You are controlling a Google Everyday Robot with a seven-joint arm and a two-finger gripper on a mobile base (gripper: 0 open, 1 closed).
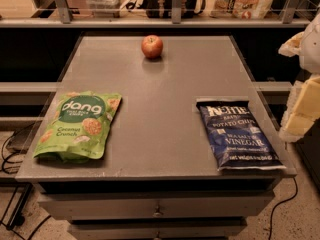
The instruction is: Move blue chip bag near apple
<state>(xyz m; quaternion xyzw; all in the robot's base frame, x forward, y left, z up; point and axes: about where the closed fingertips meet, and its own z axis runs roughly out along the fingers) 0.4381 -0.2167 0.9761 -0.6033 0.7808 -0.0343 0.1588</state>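
The blue chip bag (pixel 238 134) lies flat at the table's front right, dark navy with white "Kettle" and "Vinegar" lettering. The apple (pixel 152 46) is small, round and red, and sits at the far middle of the table. My gripper (pixel 303 106) shows as pale white and cream parts at the right edge of the camera view, beyond the table's right side and just right of the blue chip bag. It is not touching the bag.
A light green "dang" bag (pixel 79 125) lies flat at the front left of the grey table (pixel 160 109). Drawers sit below the table's front edge. A shelf rail with bags and boxes runs along the back. Cables lie on the floor at left and right.
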